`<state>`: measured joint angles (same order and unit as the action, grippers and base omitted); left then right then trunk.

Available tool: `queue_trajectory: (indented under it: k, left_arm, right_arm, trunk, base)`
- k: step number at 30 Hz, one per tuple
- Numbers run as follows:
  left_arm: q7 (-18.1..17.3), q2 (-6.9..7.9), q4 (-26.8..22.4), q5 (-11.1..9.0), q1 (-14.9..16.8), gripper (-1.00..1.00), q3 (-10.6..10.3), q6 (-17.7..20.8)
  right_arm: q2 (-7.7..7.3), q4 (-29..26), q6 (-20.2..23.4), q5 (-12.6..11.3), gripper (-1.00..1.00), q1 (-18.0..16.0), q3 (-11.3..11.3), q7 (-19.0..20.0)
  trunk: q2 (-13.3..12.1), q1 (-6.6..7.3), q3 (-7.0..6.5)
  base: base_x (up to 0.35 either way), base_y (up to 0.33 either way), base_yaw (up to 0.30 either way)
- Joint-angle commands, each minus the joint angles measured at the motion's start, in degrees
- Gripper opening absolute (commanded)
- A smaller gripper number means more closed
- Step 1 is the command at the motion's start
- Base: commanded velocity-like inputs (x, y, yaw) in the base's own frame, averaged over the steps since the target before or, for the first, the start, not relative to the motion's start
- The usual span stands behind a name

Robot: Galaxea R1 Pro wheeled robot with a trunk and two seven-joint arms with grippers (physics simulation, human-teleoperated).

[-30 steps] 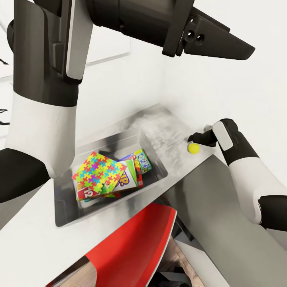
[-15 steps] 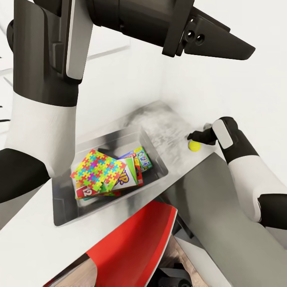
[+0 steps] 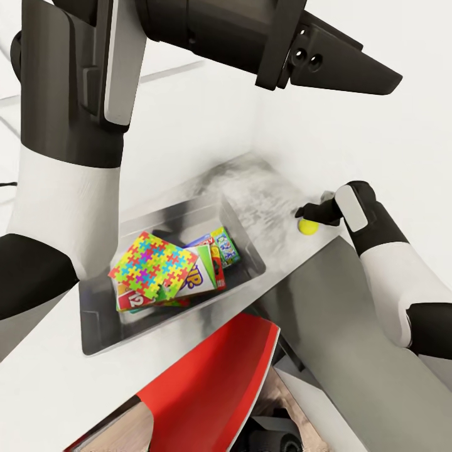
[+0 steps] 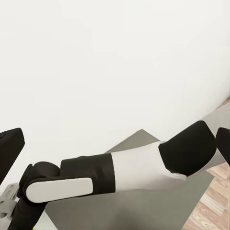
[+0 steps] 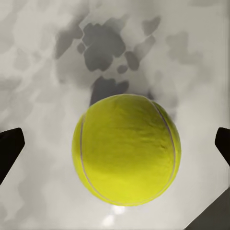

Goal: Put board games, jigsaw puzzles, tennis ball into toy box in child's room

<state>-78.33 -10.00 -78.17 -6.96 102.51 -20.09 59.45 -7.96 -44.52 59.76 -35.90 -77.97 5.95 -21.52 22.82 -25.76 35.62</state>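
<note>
The yellow tennis ball [image 3: 307, 226] lies on the mottled grey table [image 3: 263, 188], right of the toy box. My right gripper [image 3: 310, 215] hangs just above it, open; in the right wrist view the ball [image 5: 127, 149] sits between the two dark fingertips [image 5: 9, 153], apart from both. The steel toy box [image 3: 100, 326] holds a bright jigsaw puzzle [image 3: 152, 263] on top of board games [image 3: 204, 276], with another box [image 3: 225, 246] leaning at its far side. My left gripper [image 3: 370, 70] is raised high near the camera, open, holding nothing.
A red chair [image 3: 207, 383] stands under the table's near edge, below the toy box. A white wall runs behind the table. A grey panel [image 3: 351, 351] slopes beneath my right arm [image 4: 139, 167], with wooden floor [image 4: 215, 206] beyond it.
The whole picture has drifted a little, so the camera moved. My right gripper sits slightly closer over the tennis ball. The box's contents lie as before.
</note>
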Motion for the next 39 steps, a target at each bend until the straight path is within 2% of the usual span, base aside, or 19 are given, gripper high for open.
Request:
queue_trajectory:
  k: [1,11,39]
  left_arm:
    - [-0.07,0.0,0.04,-0.16,0.06,1.0,-0.02,0.55]
    - [-0.07,0.0,-0.02,-0.16,0.06,1.0,-0.04,0.55]
    - [-0.07,0.0,-0.05,-0.16,0.06,1.0,-0.04,0.55]
  right_arm:
    - [-0.12,-0.04,0.08,-0.6,1.0,-0.04,0.3,-0.54]
    - [-0.29,0.06,-0.23,-0.58,1.0,0.05,0.45,-0.64]
    - [-0.49,0.31,-0.01,-0.57,1.0,0.1,0.43,-0.54]
  trunk:
    - [0.1,-0.03,0.18]
    - [0.1,-0.03,0.88]
    - [0.1,-0.03,0.93]
  base:
    - [0.0,0.0,0.0]
    - [0.0,0.0,0.0]
    - [0.0,0.0,0.0]
